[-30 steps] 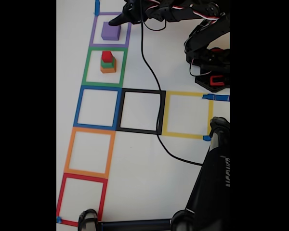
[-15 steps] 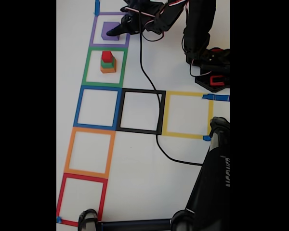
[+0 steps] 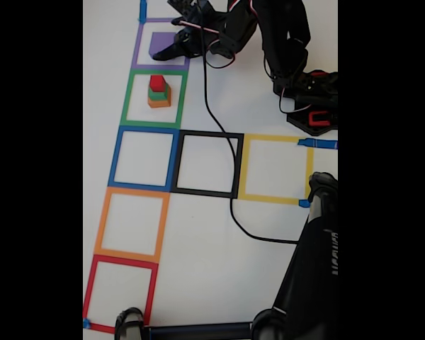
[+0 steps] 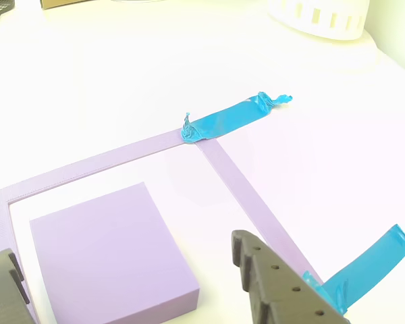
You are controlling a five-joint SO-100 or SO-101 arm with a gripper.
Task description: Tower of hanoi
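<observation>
White table; wide-open claw straddles the purple cube, gripping nothing.

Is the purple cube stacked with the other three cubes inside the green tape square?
No. In the fixed view the purple cube sits alone in the purple tape square, apart from the stack of three cubes.

Probably a hobby or lab bench: white surface marked with coloured tape square outlines, blue tape strips, a trailing black cable, a black camera stand.
</observation>
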